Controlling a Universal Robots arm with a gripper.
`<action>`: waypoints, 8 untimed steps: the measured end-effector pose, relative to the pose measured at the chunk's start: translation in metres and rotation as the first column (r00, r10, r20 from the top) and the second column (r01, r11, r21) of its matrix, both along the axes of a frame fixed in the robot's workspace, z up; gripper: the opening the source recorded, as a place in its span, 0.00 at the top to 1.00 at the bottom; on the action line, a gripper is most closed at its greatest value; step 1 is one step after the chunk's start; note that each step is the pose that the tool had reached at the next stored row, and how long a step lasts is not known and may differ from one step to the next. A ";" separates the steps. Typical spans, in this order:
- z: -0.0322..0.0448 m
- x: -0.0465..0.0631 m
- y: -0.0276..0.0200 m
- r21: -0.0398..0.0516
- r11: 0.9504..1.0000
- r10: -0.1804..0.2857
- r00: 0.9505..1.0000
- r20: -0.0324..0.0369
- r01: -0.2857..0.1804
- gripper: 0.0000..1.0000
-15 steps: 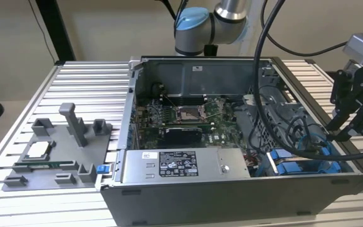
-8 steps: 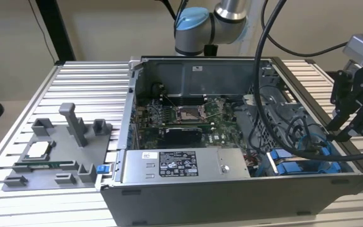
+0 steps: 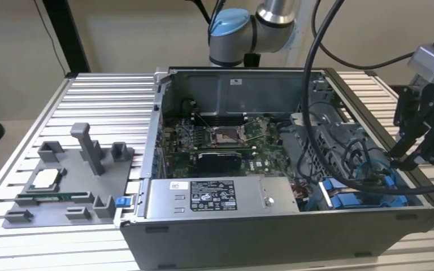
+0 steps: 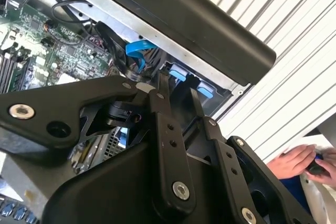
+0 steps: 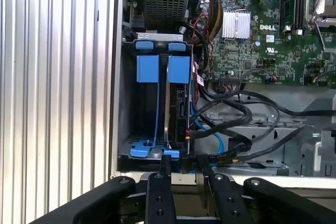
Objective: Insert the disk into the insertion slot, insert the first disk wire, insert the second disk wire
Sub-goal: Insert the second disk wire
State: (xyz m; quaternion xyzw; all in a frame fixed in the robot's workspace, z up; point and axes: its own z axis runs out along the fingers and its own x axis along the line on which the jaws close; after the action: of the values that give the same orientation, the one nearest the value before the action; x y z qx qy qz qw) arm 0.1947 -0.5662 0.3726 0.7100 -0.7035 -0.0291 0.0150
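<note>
Two fingers of the gripper [image 5: 183,161] are sitting apart in the first wrist view, with nothing between them as far as I can see. It's hanging over the near corner of the case [image 3: 277,237] on the exterior view's right, just above the slot [image 5: 129,103].

Disk [image 5: 181,109] is looking like it's already standing on edge down in the slot, blue bracket and all, on the side nearer the motherboard [image 5: 252,45].

The bit that matters: the disk's long edge is running straight away from the fingertips, pretty much in line with the gap between them. So the jaws are lining up along it rather than crossing it.

Black wires [image 5: 226,156] and a blue wire [image 5: 212,135] are lying just beside the disk on the motherboard side, and one black one is passing close to a finger. I can't tell whether any of them is plugged in.
</note>
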 end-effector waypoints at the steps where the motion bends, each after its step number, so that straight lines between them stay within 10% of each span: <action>1: -0.0004 0.000 -0.0001 0.001 1.000 0.000 1.000 0.000 0.000 0.00; 8: -0.0027 0.000 -0.0001 0.007 1.000 0.000 1.000 0.000 0.000 0.00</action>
State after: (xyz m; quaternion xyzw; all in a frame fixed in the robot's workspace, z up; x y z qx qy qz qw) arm 0.1947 -0.5663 0.3699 0.7100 -0.7034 -0.0315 0.0125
